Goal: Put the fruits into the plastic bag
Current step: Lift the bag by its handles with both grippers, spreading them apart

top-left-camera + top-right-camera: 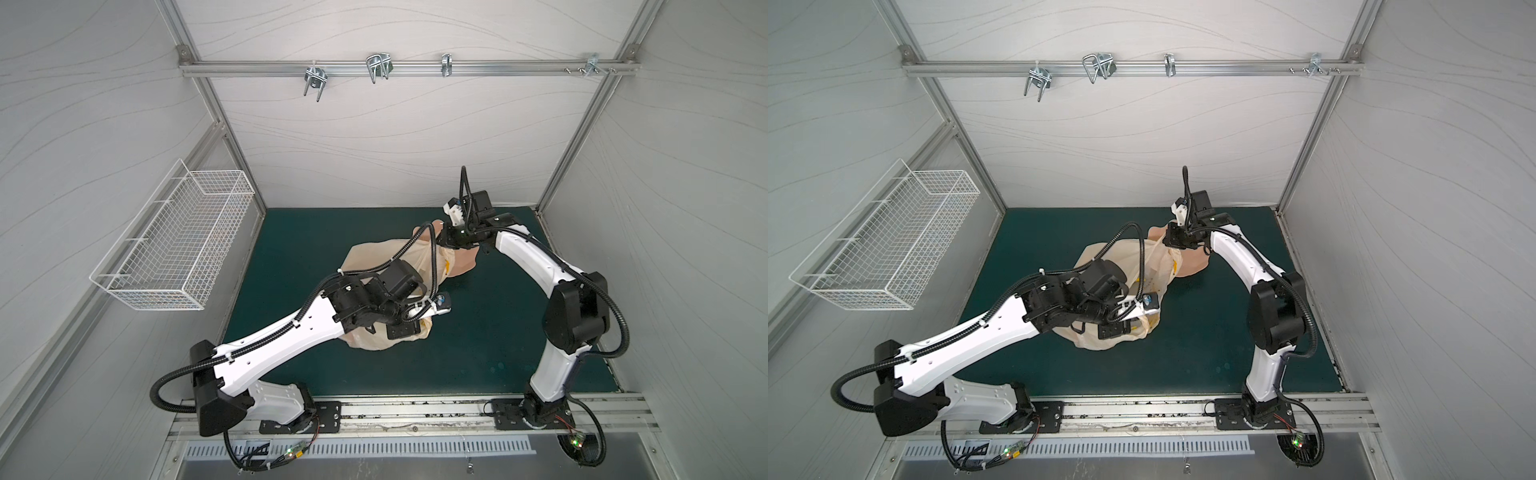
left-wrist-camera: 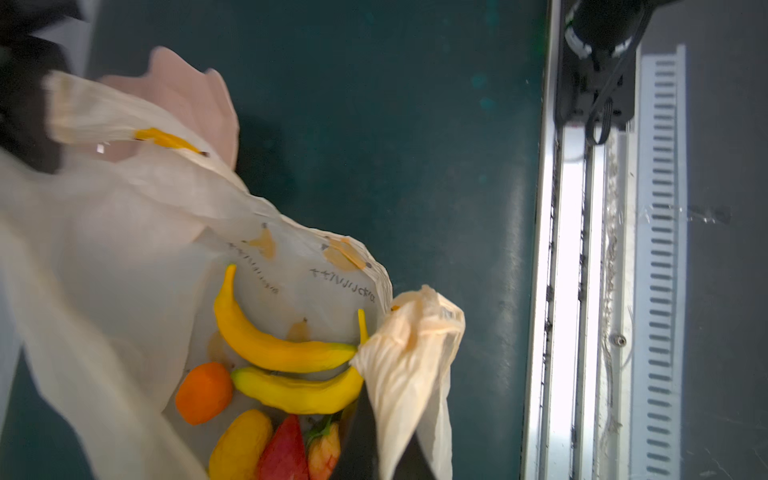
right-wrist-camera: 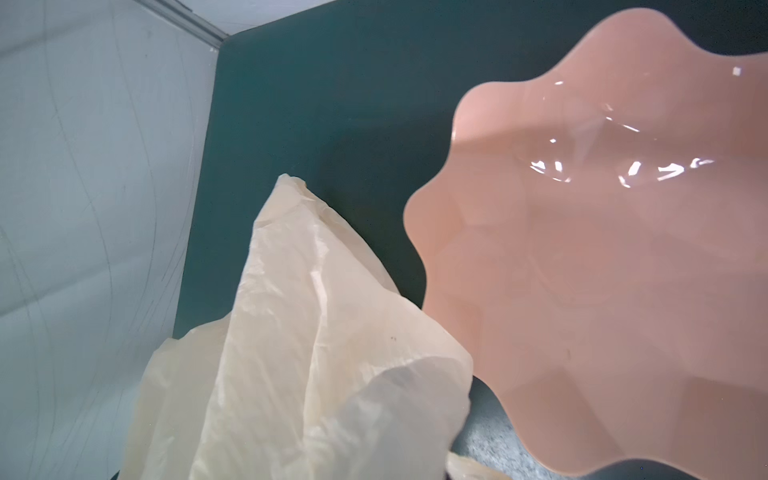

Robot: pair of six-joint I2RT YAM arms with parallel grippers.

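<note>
The cream plastic bag [image 1: 368, 259] lies crumpled in the middle of the green mat [image 1: 478, 332] in both top views. My left gripper [image 2: 395, 444] is shut on a bunched handle of the bag [image 2: 409, 357] at its near end. My right gripper [image 1: 451, 240] is shut on the bag's far end, and plastic [image 3: 299, 353] drapes over its jaws. The bag's mouth is spread between them. Inside lie fruits: two bananas [image 2: 270, 345], an orange [image 2: 203, 392], a yellow fruit [image 2: 241, 444] and a red strawberry [image 2: 284, 453].
An empty pink scalloped bowl [image 3: 602, 270] sits on the mat right beside the bag's far end, under my right wrist. A white wire basket [image 1: 174, 245] hangs on the left wall. Metal hooks [image 1: 378, 66] hang from the back rail.
</note>
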